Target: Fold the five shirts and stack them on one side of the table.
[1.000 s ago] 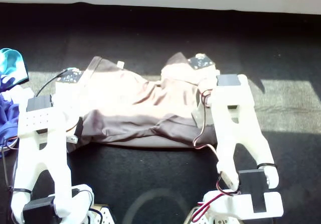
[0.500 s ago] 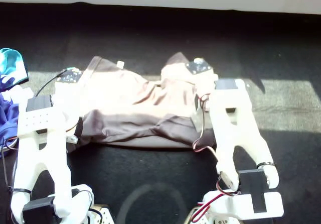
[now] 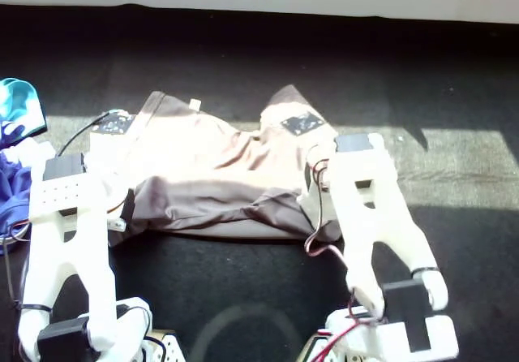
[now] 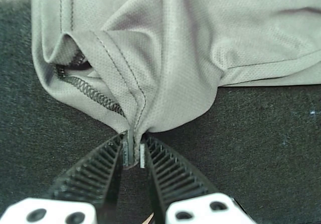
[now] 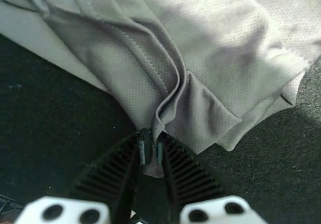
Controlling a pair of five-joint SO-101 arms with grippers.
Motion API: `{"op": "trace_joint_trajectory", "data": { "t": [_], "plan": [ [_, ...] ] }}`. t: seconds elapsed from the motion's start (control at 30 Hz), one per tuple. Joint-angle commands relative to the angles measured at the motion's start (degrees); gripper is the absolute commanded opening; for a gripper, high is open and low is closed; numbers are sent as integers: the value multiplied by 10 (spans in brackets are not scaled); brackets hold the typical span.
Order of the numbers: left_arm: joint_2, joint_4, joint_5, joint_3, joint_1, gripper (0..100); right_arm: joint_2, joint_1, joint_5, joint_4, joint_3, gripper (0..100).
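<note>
1. The grey shirt [image 3: 211, 167] lies crumpled on the black bench [image 3: 243, 289]. It spreads out in front of both pincers and fills the space between them.
2. The left pincer [image 4: 133, 156] is squeezed tight on a small pinch of the shirt, right by a stitched edge. The cloth bunches up into folds just past its tips.
3. The right pincer [image 5: 150, 153] is also clamped on the shirt. It bites a ridge of cloth at the near edge, where a few layers lie on top of each other.
4. I think each pincer holds one end of the same side so the two can lift that side together and lay it over the rest. That would make a neat fold. The shirt is not folded yet.
5. A little white tag [image 3: 195, 103] sits on the far edge of the shirt, well past the left pincer. It is too small to read. I see no other words or pictures on the shirt.
6. A pile of blue shirts [image 3: 15, 135] waits off to the outer side of the left pincer, far from the right one.
</note>
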Motion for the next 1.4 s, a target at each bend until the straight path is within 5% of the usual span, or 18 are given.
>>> {"op": "trace_joint_trajectory", "data": {
  "t": [0.0, 0.37, 0.6, 1.27, 1.37],
  "plan": [
    [-11, -8, -4, -1, 4, 10, -87, -29, 7, 19, 25, 5],
    [-11, -8, -4, -1, 6, 10, -123, -51, 5, -85, 225, 21],
    [-11, -8, -4, -1, 6, 10, -120, -51, 4, -101, 229, 200],
    [-11, -8, -4, -1, 6, 10, -15, -49, 6, -162, 218, 144],
    [-11, -8, -4, -1, 6, 10, -22, -48, 4, -162, 199, 15]
  ]
}}
